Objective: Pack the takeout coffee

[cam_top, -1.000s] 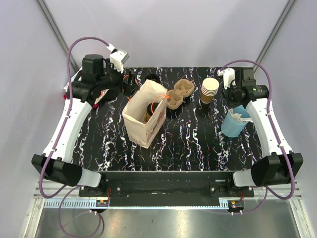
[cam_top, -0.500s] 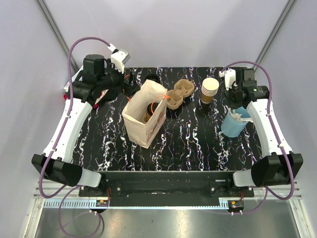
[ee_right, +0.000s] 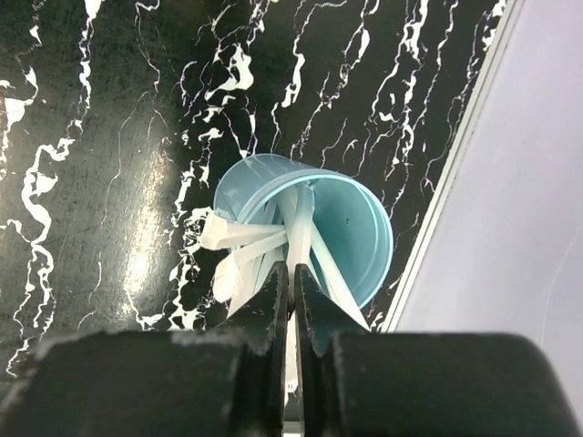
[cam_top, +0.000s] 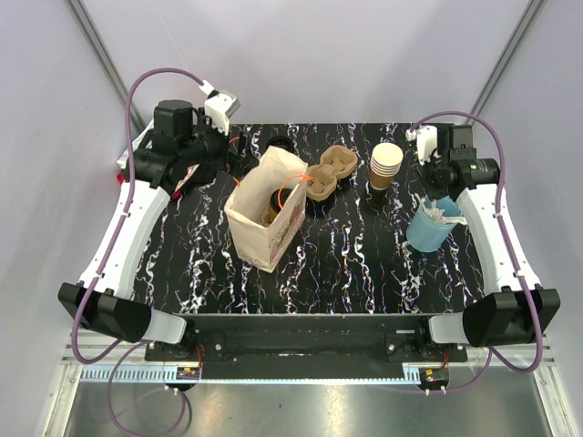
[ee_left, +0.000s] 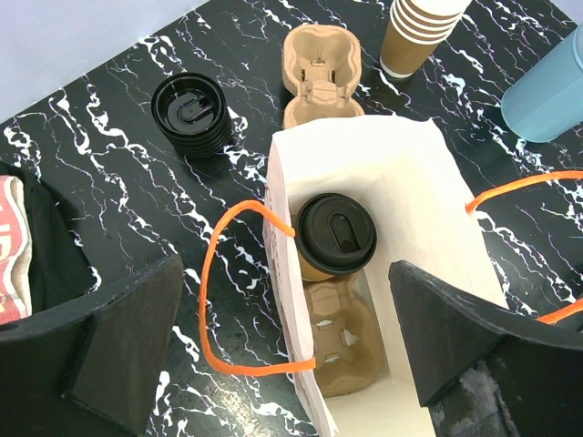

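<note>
The takeout coffee (ee_left: 335, 235), a brown paper cup with a black lid, stands upright inside the open white paper bag (ee_left: 428, 182), on a cardboard cup carrier (ee_left: 342, 346) at the bag's bottom. From above the cup (cam_top: 286, 191) shows only partly inside the bag (cam_top: 260, 228). My left gripper (ee_left: 287, 300) is open wide and empty, held above the bag's back-left edge and orange handle; it is at the back left in the top view (cam_top: 235, 153). My right gripper (ee_right: 293, 282) is shut on a white stirrer (ee_right: 299, 228) standing in the light blue cup (ee_right: 360, 228).
A stack of black lids (ee_left: 191, 113) and a second cardboard carrier (ee_left: 321, 73) lie behind the bag. Stacked lidless paper cups (cam_top: 385, 164) stand at the back right, the blue cup (cam_top: 428, 228) near the table's right edge. A red-and-white packet (ee_left: 11, 250) lies far left.
My right wrist has shifted slightly to the right above the blue cup. My left arm has barely moved.
</note>
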`<state>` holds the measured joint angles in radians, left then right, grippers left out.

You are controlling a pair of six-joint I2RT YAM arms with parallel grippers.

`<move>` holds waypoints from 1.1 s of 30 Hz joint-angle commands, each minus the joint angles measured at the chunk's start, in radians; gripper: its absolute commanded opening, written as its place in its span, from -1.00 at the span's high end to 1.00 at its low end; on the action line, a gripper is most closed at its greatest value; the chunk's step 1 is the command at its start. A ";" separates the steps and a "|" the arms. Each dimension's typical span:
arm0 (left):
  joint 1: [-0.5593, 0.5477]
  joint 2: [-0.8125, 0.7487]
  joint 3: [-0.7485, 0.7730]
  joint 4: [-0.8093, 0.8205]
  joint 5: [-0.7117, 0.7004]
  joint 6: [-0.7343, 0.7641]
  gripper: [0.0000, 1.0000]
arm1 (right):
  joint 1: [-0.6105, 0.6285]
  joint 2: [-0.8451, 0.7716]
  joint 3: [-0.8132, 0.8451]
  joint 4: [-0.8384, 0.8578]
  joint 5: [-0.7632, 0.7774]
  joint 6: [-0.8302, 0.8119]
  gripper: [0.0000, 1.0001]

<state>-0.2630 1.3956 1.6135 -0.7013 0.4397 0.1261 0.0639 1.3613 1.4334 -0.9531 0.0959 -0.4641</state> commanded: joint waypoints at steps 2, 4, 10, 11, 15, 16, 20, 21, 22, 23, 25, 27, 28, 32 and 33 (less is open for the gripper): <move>-0.015 -0.006 0.002 0.045 0.031 0.015 -0.97 | -0.006 -0.041 0.128 -0.019 0.019 -0.002 0.92; -0.022 -0.006 0.000 0.045 0.034 0.018 -0.97 | -0.007 -0.036 0.188 -0.024 0.018 0.002 0.97; -0.039 0.002 0.011 0.037 0.039 0.032 -0.98 | -0.006 -0.010 0.386 -0.042 -0.034 0.024 1.00; -0.039 0.003 0.013 0.037 0.037 0.033 -0.98 | -0.007 -0.005 0.413 -0.052 -0.054 0.033 1.00; -0.041 0.011 0.029 0.028 0.036 0.035 -0.98 | -0.003 0.028 0.595 -0.090 -0.183 0.048 1.00; -0.041 0.013 0.036 0.029 0.031 0.035 -0.98 | 0.000 0.048 0.626 -0.108 -0.224 0.050 1.00; -0.041 0.019 0.057 0.013 0.024 0.036 -0.98 | 0.042 0.091 0.754 -0.119 -0.268 0.036 1.00; -0.039 0.020 0.062 0.005 0.025 0.040 -0.98 | 0.054 0.100 0.804 -0.119 -0.268 0.035 1.00; -0.041 0.022 0.066 0.000 0.024 0.041 -0.98 | 0.086 0.120 0.834 -0.125 -0.268 0.033 1.00; -0.039 0.022 0.074 -0.012 0.022 0.050 -0.98 | 0.105 0.134 0.863 -0.133 -0.265 0.027 1.00; -0.039 0.020 0.086 -0.021 0.016 0.069 -0.98 | 0.173 0.168 0.944 -0.144 -0.260 0.016 1.00; -0.038 0.023 0.129 -0.055 -0.007 0.081 -0.98 | 0.229 0.199 0.996 -0.144 -0.257 0.009 1.00; -0.036 0.032 0.147 -0.069 -0.018 0.095 -0.98 | 0.287 0.209 1.010 -0.144 -0.248 -0.002 1.00; 0.007 0.055 0.238 -0.125 -0.032 0.083 -0.98 | 0.413 0.246 1.049 -0.110 -0.272 0.002 1.00; 0.031 0.063 0.267 -0.133 -0.027 0.076 -0.98 | 0.433 0.258 1.061 -0.099 -0.281 0.007 1.00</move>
<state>-0.2871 1.4441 1.7668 -0.8085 0.4316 0.1928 0.4023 1.5929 2.4390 -1.0870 -0.1444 -0.4519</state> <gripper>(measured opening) 0.987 0.011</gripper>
